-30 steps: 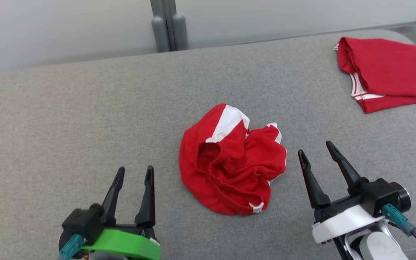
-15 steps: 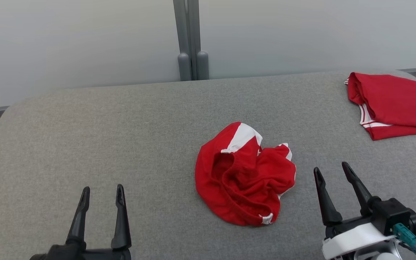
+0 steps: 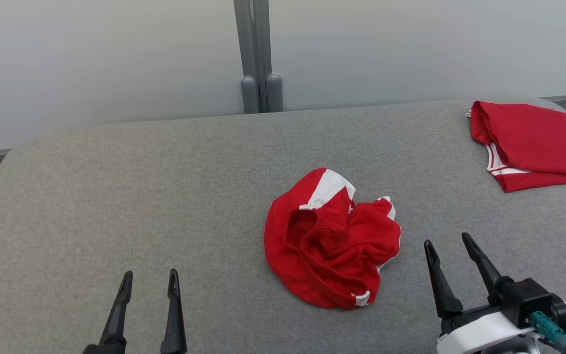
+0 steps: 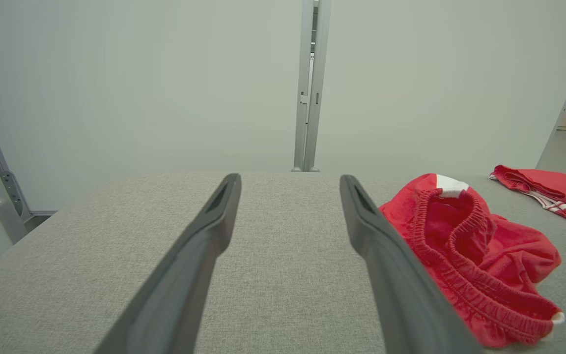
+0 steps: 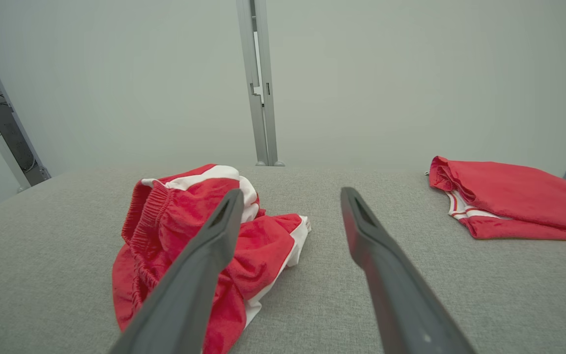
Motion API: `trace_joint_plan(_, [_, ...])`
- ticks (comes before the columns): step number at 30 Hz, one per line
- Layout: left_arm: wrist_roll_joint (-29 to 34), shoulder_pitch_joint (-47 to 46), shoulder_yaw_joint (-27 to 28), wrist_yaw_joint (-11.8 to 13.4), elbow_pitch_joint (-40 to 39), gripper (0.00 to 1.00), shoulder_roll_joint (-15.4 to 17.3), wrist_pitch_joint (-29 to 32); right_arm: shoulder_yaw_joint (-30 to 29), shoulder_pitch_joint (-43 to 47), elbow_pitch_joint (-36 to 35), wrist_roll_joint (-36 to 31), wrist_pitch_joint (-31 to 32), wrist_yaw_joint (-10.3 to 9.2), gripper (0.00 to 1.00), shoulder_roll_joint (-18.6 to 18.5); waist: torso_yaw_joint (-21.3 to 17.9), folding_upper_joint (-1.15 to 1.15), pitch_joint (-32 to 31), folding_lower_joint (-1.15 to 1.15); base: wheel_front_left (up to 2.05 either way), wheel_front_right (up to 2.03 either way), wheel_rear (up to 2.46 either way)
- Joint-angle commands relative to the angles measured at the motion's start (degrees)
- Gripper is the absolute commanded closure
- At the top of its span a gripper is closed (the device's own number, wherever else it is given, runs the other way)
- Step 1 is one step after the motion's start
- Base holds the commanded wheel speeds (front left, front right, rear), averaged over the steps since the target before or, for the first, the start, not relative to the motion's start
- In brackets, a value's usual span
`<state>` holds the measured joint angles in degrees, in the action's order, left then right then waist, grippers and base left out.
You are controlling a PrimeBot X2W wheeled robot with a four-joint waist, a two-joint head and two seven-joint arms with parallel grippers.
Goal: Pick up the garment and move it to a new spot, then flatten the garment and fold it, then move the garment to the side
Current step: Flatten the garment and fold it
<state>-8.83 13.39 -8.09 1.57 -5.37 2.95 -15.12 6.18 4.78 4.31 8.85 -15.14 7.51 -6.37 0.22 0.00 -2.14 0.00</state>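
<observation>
The left pincer (image 3: 150, 272) is pointing straight ahead, its two dark fingers (image 4: 199, 255) standing well apart and nearly parallel, with nothing gripped between them. The right pincer (image 3: 446, 238) is sitting a little farther forward than the left one, its fingers (image 5: 386, 275) spreading wide and leaning slightly leftward, likewise holding nothing. Behind the right pincer, the black wrist block (image 3: 523, 295) and the white cuff (image 3: 474, 332) are tilting to one side.
</observation>
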Motion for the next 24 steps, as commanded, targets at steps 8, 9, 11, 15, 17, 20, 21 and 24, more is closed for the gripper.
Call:
trace_joint_plan(8, [1.38, -0.28, -0.93, 0.84, 0.40, 0.00, -0.06, 0.00, 0.10, 0.36, 0.47, 0.24, 0.02, -0.06, 0.00, -0.37, 0.02, 0.00, 0.00, 0.00, 0.00, 0.00, 0.00])
trace_joint_plan(9, [1.65, -0.32, -1.06, 0.85, 0.53, 0.00, -0.07, -0.01, 0.13, 0.34, 0.52, 0.27, 0.02, -0.06, 0.00, -0.37, 0.04, 0.00, 0.02, 0.00, 0.00, 0.00, 0.00])
trace_joint_plan(11, [1.83, -0.45, -1.18, 0.91, 0.60, 0.00, -0.06, 0.00, 0.18, 0.28, 0.59, 0.30, 0.02, -0.06, 0.00, -0.35, 0.05, 0.00, 0.03, 0.00, 0.00, 0.00, 0.00])
trace_joint_plan(15, [2.46, -0.65, -1.41, 0.78, 0.88, 0.00, -0.06, 0.00, 0.22, 0.04, 0.67, 0.41, 0.01, -0.06, 0.00, -0.33, 0.05, 0.00, 0.06, 0.00, 0.00, 0.00, 0.00])
trace_joint_plan(17, [2.76, -0.79, -1.50, 0.69, 0.96, 0.00, -0.06, 0.00, 0.19, -0.06, 0.75, 0.43, 0.02, -0.06, 0.00, -0.28, 0.04, 0.00, 0.06, 0.00, 0.00, 0.00, 0.00])
trace_joint_plan(20, [3.22, -0.91, -1.66, 0.62, 1.04, 0.00, -0.06, 0.00, 0.19, -0.16, 0.88, 0.44, 0.01, -0.06, 0.00, -0.18, 0.03, 0.00, 0.03, 0.00, 0.00, 0.00, 0.00])
trace_joint_plan(21, [3.30, -0.92, -1.70, 0.61, 1.08, 0.00, -0.06, 0.00, 0.21, -0.20, 0.91, 0.44, 0.01, -0.06, 0.00, -0.14, 0.02, 0.00, 0.02, 0.00, 0.00, 0.00, 0.00])
trace_joint_plan(24, [3.81, -0.96, -1.77, 0.52, 1.22, 0.00, -0.06, -0.01, 0.31, -0.30, 1.05, 0.52, 0.01, -0.06, 0.00, -0.05, -0.04, 0.00, -0.01, 0.00, 0.00, 0.00, 0.00])
